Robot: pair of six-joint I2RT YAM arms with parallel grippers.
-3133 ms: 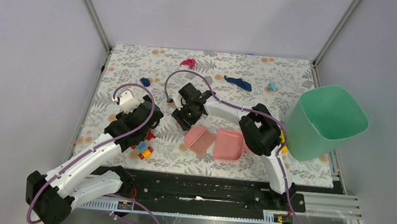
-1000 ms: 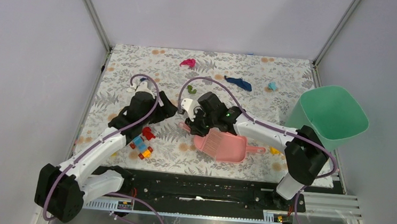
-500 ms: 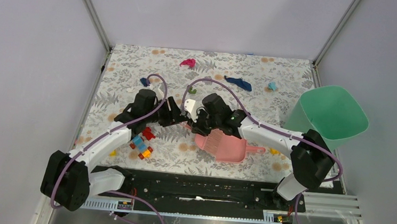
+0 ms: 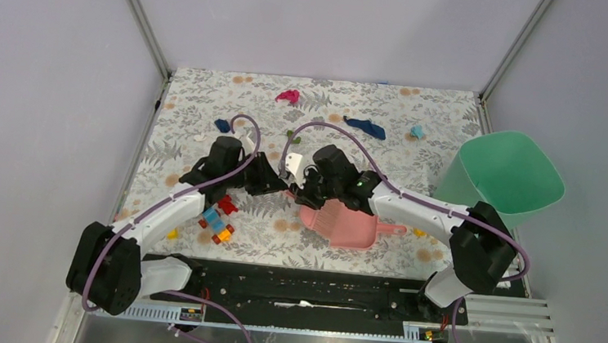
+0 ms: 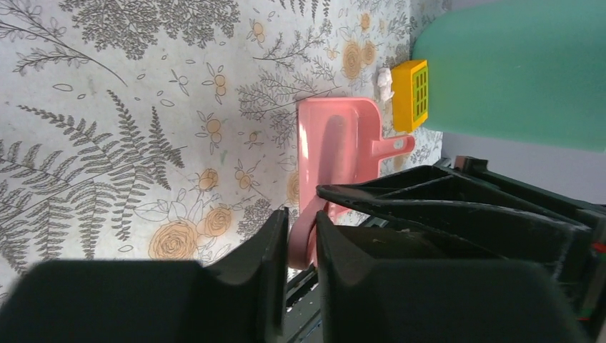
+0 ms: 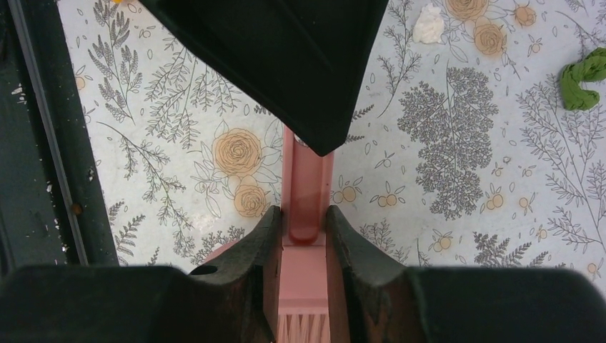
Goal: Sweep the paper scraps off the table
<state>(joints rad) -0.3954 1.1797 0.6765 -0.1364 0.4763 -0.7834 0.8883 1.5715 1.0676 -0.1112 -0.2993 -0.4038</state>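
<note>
My right gripper is shut on the pink brush, low on its handle; its bristles rest over the pink dustpan. My left gripper has come in from the left, and its jaws are shut on the tip of that same handle. From above, the two grippers meet nose to nose mid-table. Paper scraps lie further back: magenta, dark blue, teal, green. A white one lies on the floral table.
A tall green bin stands at the right edge. A yellow grid block lies beside it, close to the dustpan's handle. Toy bricks lie under the left forearm. Metal frame posts border the back corners.
My left arm swung right to the brush handle, and its jaws closed on the tip. The right arm, holding the brush over the dustpan, rose and moved sideways.
</note>
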